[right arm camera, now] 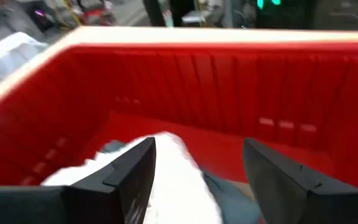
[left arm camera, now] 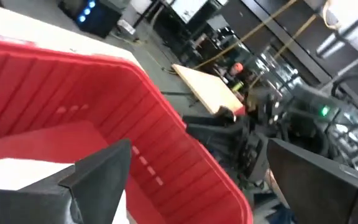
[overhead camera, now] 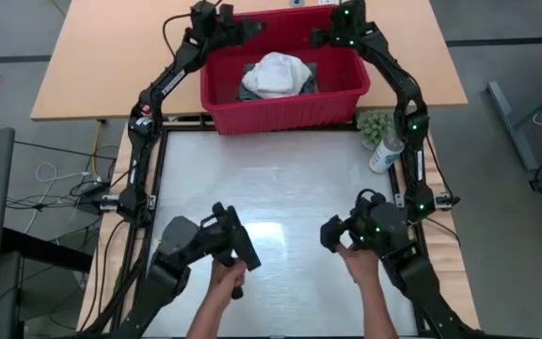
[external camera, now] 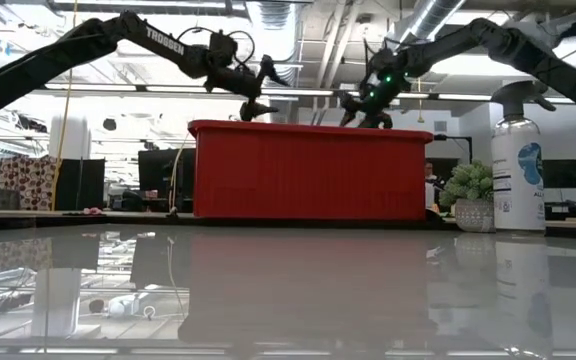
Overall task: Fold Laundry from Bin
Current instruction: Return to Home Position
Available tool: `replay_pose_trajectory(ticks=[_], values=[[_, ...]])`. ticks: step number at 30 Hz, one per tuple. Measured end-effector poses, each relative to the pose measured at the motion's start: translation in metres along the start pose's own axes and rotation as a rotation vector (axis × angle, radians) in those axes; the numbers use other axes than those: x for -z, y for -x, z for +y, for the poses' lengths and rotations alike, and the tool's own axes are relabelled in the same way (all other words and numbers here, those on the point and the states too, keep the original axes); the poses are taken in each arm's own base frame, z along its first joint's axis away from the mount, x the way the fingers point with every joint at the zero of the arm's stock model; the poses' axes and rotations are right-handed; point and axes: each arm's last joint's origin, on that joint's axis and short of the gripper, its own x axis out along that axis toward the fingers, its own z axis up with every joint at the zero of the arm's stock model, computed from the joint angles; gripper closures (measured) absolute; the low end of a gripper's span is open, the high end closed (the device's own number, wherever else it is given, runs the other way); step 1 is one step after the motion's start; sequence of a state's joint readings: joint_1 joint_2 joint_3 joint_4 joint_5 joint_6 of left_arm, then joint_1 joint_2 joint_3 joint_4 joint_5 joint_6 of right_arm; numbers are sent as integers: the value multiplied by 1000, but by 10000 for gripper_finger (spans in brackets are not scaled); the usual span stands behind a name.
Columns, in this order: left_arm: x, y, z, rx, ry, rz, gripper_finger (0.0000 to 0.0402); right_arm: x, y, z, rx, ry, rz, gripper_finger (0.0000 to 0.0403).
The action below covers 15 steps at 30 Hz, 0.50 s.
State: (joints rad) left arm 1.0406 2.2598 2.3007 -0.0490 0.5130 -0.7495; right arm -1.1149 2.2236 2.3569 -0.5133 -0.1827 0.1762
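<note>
The red bin [overhead camera: 280,108] stands at the table's far edge. In it lies the laundry: a crumpled white garment [overhead camera: 276,73] on top of a dark one [overhead camera: 252,92]. My left gripper [overhead camera: 243,28] hangs open over the bin's far left corner with nothing between its fingers [left arm camera: 104,168]. My right gripper [overhead camera: 323,38] hangs open over the far right part, above the rim in the low view [external camera: 363,105]. The white garment [right arm camera: 179,180] and the dark cloth [right arm camera: 229,193] lie below its spread fingers, apart from them.
A spray bottle [overhead camera: 386,153] and a small potted plant [overhead camera: 374,125] stand right of the bin. The glossy white table top [overhead camera: 280,207] lies bare in front of it. At the near edge a person's hands [overhead camera: 229,278] [overhead camera: 360,268] grip two control arms.
</note>
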Motion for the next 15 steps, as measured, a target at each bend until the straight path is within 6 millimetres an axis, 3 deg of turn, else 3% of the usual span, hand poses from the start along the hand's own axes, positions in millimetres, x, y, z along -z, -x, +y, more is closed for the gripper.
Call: replay_pose_trajectory(ticks=[7,11,15], values=[[-3,-1,-25,204,29,98,40,-21,28,16,-231,25,-42,139],[-16,11,-52,413,24,148,40,-45,68,31,-371,66,-108,139],[-30,32,-85,495,-37,130,40,-65,112,44,-442,129,-175,139]])
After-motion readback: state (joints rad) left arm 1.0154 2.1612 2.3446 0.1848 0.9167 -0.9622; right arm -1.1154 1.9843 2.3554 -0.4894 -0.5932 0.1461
